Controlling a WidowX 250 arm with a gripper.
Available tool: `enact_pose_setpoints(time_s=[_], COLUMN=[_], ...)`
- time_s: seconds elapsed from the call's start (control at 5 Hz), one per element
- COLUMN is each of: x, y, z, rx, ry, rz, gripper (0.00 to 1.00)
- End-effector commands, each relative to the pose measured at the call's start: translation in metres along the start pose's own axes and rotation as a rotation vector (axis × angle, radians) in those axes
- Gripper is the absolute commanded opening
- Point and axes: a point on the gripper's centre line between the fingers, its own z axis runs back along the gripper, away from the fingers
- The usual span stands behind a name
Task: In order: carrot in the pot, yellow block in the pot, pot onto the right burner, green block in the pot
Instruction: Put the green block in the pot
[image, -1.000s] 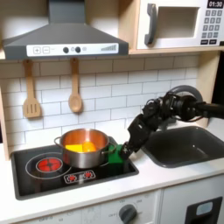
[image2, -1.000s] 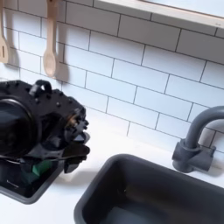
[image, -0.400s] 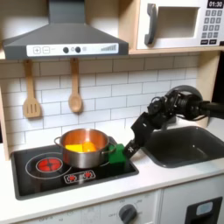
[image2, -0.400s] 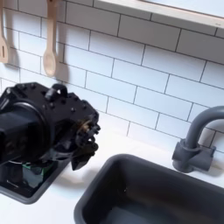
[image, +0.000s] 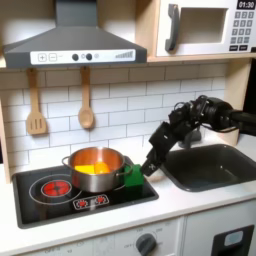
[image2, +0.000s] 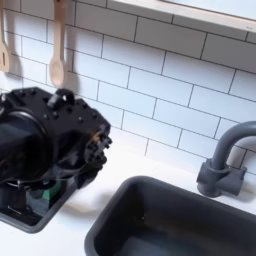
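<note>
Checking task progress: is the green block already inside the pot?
No: in the first exterior view the green block sits on the stovetop beside the pot, at the tool.

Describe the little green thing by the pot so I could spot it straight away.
In the first exterior view, find the black stovetop on the white counter, then the shiny steel pot on its right side. The green block sits just right of the pot, at the black gripper. It is the one bright green cube among steel and black.

A wooden spatula and a wooden spoon hang on the white tile wall above the stove (image: 40, 190); a dark sink (image: 210, 165) sits beside it.
</note>
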Motion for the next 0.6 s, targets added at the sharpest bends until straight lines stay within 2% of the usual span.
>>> enact_pose_setpoints(time_s=[0.0, 0.2, 0.4], x=[0.0051, 0.0063, 0.009], y=[0.0061, 0.0053, 0.0076], z=[-0.0002, -0.0031, -0.0039], rx=[0.11, 0.162, 0.193], ry=[0.036, 0.045, 0.053], rz=[0.127, 0.16, 0.205], gripper=[1.0, 1.0, 1.0])
